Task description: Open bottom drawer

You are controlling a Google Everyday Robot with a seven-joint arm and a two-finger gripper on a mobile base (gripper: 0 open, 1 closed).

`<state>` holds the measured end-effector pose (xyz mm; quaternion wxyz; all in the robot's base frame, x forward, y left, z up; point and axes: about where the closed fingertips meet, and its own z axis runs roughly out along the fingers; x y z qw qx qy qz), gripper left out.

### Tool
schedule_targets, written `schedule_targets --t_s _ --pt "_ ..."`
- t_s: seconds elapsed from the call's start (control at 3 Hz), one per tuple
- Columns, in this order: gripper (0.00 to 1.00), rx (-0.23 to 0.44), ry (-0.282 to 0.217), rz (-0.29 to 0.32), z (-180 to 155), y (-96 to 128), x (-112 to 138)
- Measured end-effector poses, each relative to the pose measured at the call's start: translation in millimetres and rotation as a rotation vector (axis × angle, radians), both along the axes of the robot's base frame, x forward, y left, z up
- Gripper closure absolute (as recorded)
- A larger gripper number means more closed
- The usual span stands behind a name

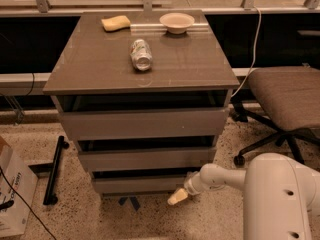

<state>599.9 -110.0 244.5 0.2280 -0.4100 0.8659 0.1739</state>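
Observation:
The bottom drawer (142, 184) is the lowest and smallest of three grey-brown handleless fronts on the cabinet. It sits nearly flush, with a dark gap above it. My gripper (177, 196) hangs low at the drawer's lower right corner, just above the floor, its pale tip pointing down and left. The white arm (225, 176) reaches in from the right.
The cabinet top (100, 64) holds a can (140, 54), a yellow sponge (115, 22) and a white bowl (176, 22). An office chair (282, 94) stands to the right. A cardboard box (12, 194) and a black bar (54, 170) lie at the left on the floor.

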Motion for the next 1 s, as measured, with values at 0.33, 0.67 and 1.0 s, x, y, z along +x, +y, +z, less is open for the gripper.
schedule_targets --t_s 0.33,0.67,1.0 --pt "0.0 0.042 -0.008 -0.015 -16 0 12" --pt "0.0 0.093 -0.013 -0.039 -32 -2 24" --pt "0.0 0.109 -0.012 -0.044 -36 -1 27"
